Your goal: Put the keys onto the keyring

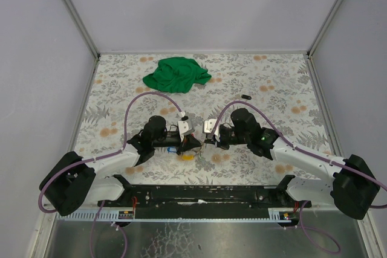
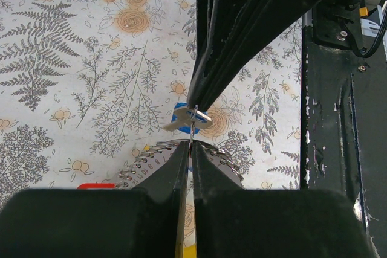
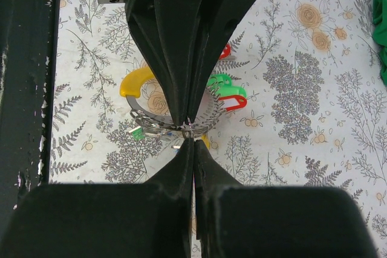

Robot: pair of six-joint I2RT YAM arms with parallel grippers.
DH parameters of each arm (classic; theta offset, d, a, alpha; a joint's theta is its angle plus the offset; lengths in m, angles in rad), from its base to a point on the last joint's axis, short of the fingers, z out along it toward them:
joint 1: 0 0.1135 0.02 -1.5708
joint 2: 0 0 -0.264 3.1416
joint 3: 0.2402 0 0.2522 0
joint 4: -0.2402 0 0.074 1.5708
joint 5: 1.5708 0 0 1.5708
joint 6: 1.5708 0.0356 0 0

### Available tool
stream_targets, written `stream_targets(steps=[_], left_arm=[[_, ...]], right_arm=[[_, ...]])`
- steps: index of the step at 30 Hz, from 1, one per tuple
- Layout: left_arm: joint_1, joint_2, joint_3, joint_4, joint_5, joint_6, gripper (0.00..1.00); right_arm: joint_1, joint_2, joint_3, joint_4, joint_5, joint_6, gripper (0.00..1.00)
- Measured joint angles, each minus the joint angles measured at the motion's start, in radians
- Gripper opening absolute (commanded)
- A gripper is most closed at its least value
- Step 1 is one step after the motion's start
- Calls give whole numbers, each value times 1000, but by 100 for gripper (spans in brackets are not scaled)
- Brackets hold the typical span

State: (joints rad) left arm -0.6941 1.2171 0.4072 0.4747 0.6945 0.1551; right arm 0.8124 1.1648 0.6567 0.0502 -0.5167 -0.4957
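**A:** Status?

**B:** Both arms meet near the front edge of the table. Left gripper (image 2: pixel 190 148) is fully closed and pinches the ring (image 2: pixel 192 128) wire. Right gripper (image 3: pixel 192 143) is closed too, on the same wire from the opposite side.

**A:** Keys?

**B:** Blue key (image 2: pixel 180 115) sits right at the wire, between the two tips. Wire's too thin for me to tell if it's threaded or just lying behind. The other keys (image 3: pixel 221 81), yellow, green and red heads, hang in the air with the ring under the tips.

**A:** How do you want to run it?

**B:** I'd use left as the anchor and never loosen both at once. Right makes small moves along the wire, no twist. Main risk I see is the wire slipping from the flat pads, so go slow and recheck the wrist views.
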Motion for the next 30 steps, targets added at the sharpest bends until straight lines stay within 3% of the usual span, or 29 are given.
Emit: stream_targets(steps=[30], left_arm=[[0, 0, 0, 3, -6, 0, 0]], right_arm=[[2, 5, 0, 2, 3, 11, 0]])
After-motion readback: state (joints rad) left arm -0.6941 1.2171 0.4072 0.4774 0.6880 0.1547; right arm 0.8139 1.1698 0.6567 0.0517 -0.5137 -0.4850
